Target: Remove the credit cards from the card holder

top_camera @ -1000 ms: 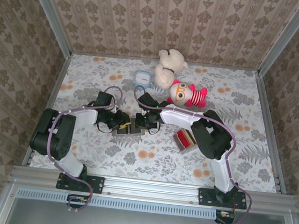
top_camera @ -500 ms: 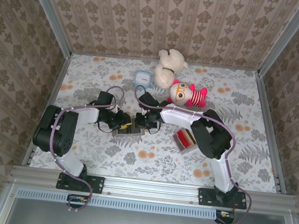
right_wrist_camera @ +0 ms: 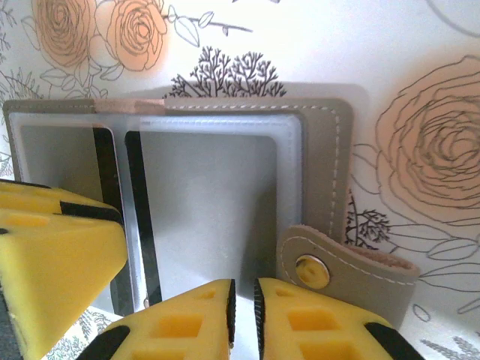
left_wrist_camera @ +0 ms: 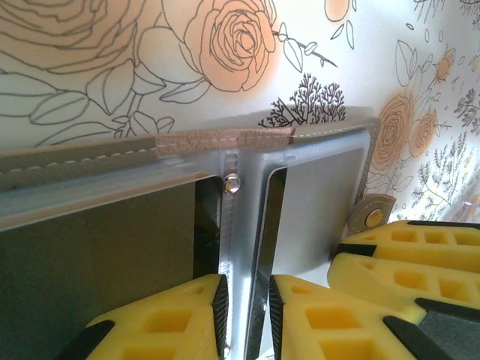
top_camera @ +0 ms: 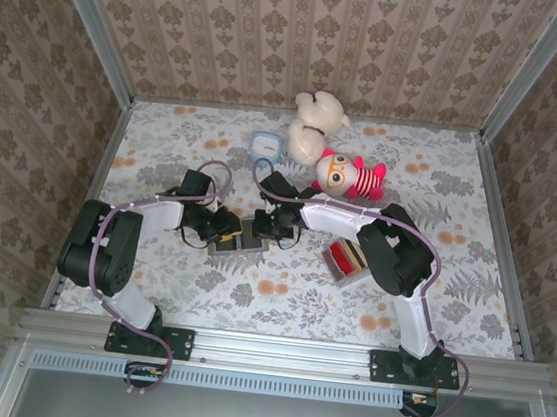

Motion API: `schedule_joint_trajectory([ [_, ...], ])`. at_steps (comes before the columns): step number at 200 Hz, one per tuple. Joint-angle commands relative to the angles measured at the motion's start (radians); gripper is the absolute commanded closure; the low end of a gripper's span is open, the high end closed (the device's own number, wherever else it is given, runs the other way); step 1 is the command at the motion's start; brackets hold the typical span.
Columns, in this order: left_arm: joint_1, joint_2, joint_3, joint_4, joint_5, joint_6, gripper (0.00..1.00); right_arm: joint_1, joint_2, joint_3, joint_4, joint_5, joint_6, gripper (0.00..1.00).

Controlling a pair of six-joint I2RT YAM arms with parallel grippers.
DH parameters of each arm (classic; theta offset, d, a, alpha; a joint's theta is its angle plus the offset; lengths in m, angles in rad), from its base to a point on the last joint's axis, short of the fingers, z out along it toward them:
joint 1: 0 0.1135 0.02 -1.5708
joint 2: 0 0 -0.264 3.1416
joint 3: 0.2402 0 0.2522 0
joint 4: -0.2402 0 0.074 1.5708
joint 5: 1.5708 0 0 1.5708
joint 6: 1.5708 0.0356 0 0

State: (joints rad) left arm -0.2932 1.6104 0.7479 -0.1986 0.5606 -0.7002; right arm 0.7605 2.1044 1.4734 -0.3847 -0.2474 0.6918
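Enclosing the floral tabletop (top_camera: 155,144) and card holder (top_camera: 238,240), patterned walls (top_camera: 309,31).

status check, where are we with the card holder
Left gripper clamped on card holder's clear sleeve. Right gripper pinching its near edge. Credit cards still inside. Nothing blocking.

card holder (top_camera: 237,242) on table (top_camera: 429,296), tray (top_camera: 345,259) right

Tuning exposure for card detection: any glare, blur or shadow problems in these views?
Top view: even light, sharp, holder tiny. Left wrist: cloth bright at right, near fingers blurred. Right wrist: cloth blown white top right, soft shadow above the holder, fingers soft.
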Motion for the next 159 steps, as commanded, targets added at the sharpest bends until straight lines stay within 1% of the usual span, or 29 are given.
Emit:
schedule_joint_trajectory([
  [1,-0.006,0.019,0.013,-0.06,-0.017,0.033,0.75,-0.016,-0.041,-0.015,0.003,0.025,0.001,0.82],
  [20,-0.011,0.026,0.017,-0.058,-0.017,0.033,0.74,-0.018,-0.038,-0.007,-0.021,0.064,0.011,0.83],
  [40,-0.014,0.026,0.016,-0.061,-0.018,0.033,0.73,-0.018,-0.036,-0.009,-0.024,0.079,0.007,0.81],
  [78,-0.014,0.027,0.016,-0.055,-0.014,0.029,0.73,-0.017,0.011,0.032,-0.029,0.003,-0.003,0.8],
  [159,-0.011,0.051,0.006,-0.038,-0.016,0.016,0.74,-0.016,0.051,0.047,-0.024,-0.045,-0.006,0.81],
])
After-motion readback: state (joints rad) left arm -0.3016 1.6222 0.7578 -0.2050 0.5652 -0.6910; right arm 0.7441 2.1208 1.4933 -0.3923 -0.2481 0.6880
